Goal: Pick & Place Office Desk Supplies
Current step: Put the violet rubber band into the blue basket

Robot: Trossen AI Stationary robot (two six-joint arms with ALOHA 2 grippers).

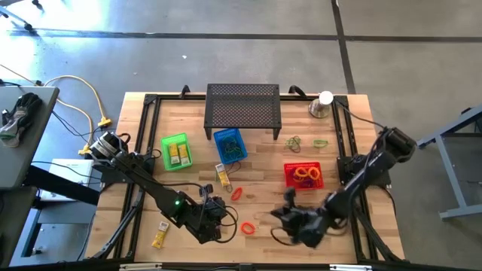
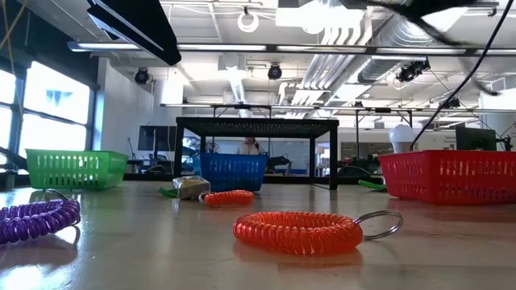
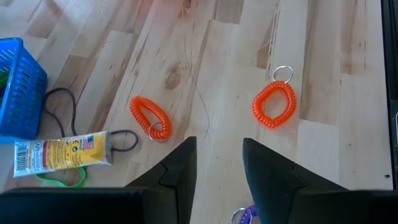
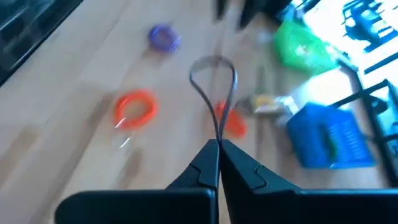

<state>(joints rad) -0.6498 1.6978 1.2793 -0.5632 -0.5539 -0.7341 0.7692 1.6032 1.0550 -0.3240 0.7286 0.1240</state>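
My right gripper [image 4: 217, 146] is shut on a thin dark rubber band [image 4: 214, 81] above the table's near middle; it also shows in the high view [image 1: 282, 217]. My left gripper [image 3: 219, 162] is open and empty, above the table near its front edge [image 1: 217, 217]. Two orange coil loops [image 3: 274, 104] [image 3: 150, 117] lie flat on the wood ahead of it. A purple coil [image 3: 245, 214] lies just under its fingers. A yellow packet [image 3: 62, 154] lies on a green band and a black band beside the blue basket [image 3: 18, 87]. My right gripper pinches the rubber band at one end [image 4: 217, 132] between its two fingertips. The rest of the band stands out ahead of the fingers as an open loop, clear of the table.
A green basket [image 1: 175, 150] with yellow packets, a blue basket [image 1: 230, 144] and a red basket [image 1: 303, 175] with orange loops stand mid-table. The black perforated stand [image 1: 243, 109] and the silver cup with the white ball [image 1: 324, 104] are at the back. Another packet [image 1: 160, 235] lies near left.
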